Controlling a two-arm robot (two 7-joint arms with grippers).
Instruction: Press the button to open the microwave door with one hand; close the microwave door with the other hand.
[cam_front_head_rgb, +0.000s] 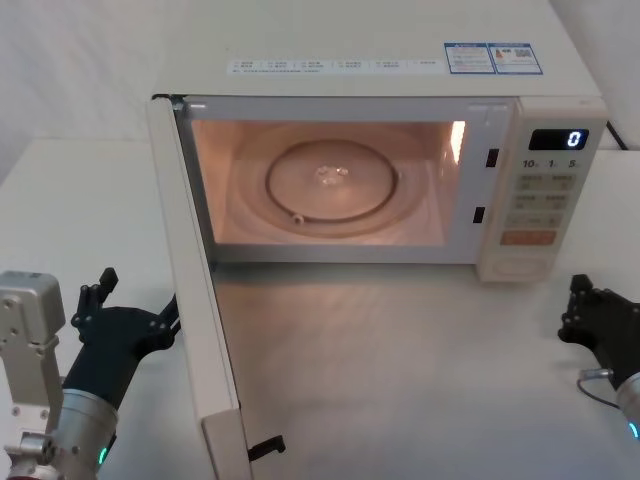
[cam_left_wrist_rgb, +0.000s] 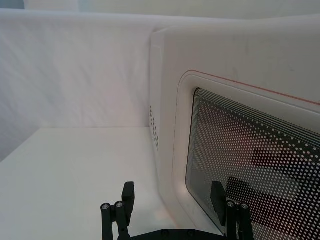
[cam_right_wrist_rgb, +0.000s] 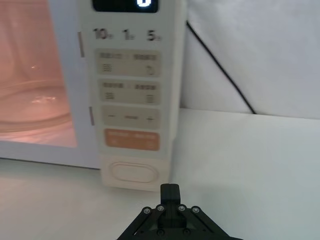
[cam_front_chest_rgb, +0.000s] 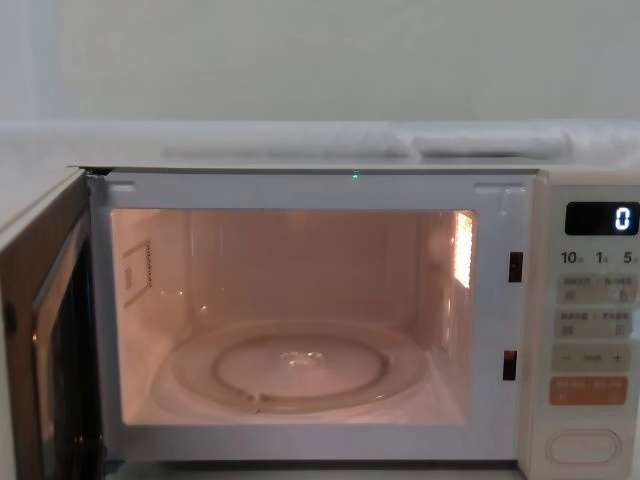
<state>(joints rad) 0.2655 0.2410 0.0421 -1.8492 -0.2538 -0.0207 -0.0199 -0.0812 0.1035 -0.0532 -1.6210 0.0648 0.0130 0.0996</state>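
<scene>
Left gripper (cam_front_head_rgb: 125, 325): head view, low at the left, just outside the swung-out door, black fingers spread; silver wrist with a green light below it.
Microwave door (cam_front_head_rgb: 195, 300): head view, standing wide open, hinged at the left, edge-on toward the camera.
Microwave (cam_front_head_rgb: 380, 75): head view, cream box on a white table (cam_front_head_rgb: 400, 380), cavity lit, glass turntable (cam_front_head_rgb: 330, 185) inside.
Right gripper (cam_front_head_rgb: 598, 320): head view, low at the right edge, near the control panel but apart from it; fingers pressed together.
Left wrist view: left gripper (cam_left_wrist_rgb: 172, 202) with fingers (cam_left_wrist_rgb: 127, 197) spread, one beside the door (cam_left_wrist_rgb: 240, 135), close to its dotted window; contact cannot be told.
Right wrist view: right gripper (cam_right_wrist_rgb: 170, 192) closed to a single tip, just in front of the button (cam_right_wrist_rgb: 133, 173), not touching; orange key above.
Chest view: microwave (cam_front_chest_rgb: 320, 180) open, door (cam_front_chest_rgb: 45, 330) at left, display (cam_front_chest_rgb: 602, 218) showing 0, button (cam_front_chest_rgb: 583, 446) at panel bottom.
</scene>
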